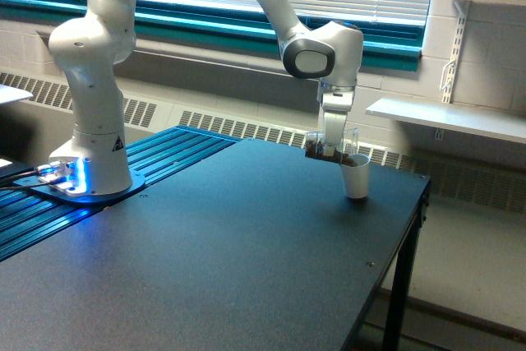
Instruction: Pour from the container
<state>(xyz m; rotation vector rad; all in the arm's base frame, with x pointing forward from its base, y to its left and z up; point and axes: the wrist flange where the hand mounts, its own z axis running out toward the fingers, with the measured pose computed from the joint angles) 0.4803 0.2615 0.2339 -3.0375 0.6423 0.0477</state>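
Observation:
In the exterior view my gripper [331, 144] hangs over the far right part of the black table [230, 236], shut on the container [330, 146], a small clear cup with brown bits showing through. The container is tilted, its mouth leaning toward the exterior view's right, right over the rim of a white paper cup [356, 177] standing upright on the table. Container and white cup look very close or touching; I cannot tell which. The fingertips are mostly hidden by the container.
The arm's white base [90, 121] stands at the exterior view's left on a blue ribbed surface [156, 162]. The table's right edge [415, 219] drops off just beyond the white cup. A white shelf [448, 117] juts from the wall behind.

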